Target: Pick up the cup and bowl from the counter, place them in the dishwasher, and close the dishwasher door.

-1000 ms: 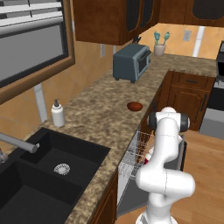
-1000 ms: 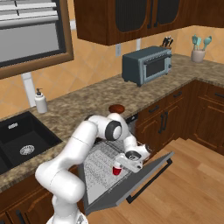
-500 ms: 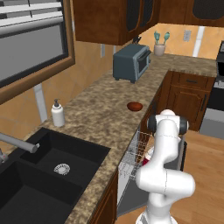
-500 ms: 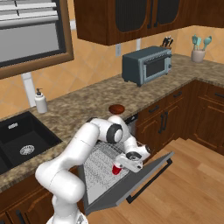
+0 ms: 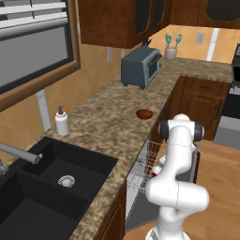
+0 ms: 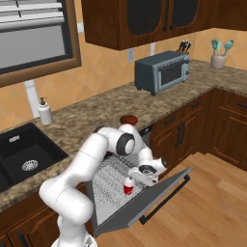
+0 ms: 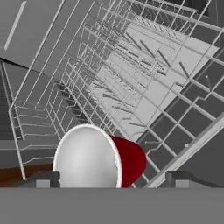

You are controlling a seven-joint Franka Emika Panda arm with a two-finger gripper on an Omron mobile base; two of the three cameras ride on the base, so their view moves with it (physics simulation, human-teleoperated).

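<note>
1. One cup [image 6: 128,185] sits in the wire rack [image 6: 112,174] of the dishwasher [image 6: 140,202], whose door [image 6: 144,200] hangs open.
2. One bowl [image 5: 144,113] rests near the surface's [image 5: 103,122] front edge.
3. One end effector [image 6: 144,174], fingers apart, hovers just above the cup.

A: What stands near the toaster oven [image 5: 140,68]?
B: A utensil holder [image 5: 171,51] beyond it, a knife block [image 6: 184,47] behind it; the soap dispenser [image 5: 62,122] and black sink [image 5: 56,176] sit well apart from it.
</note>
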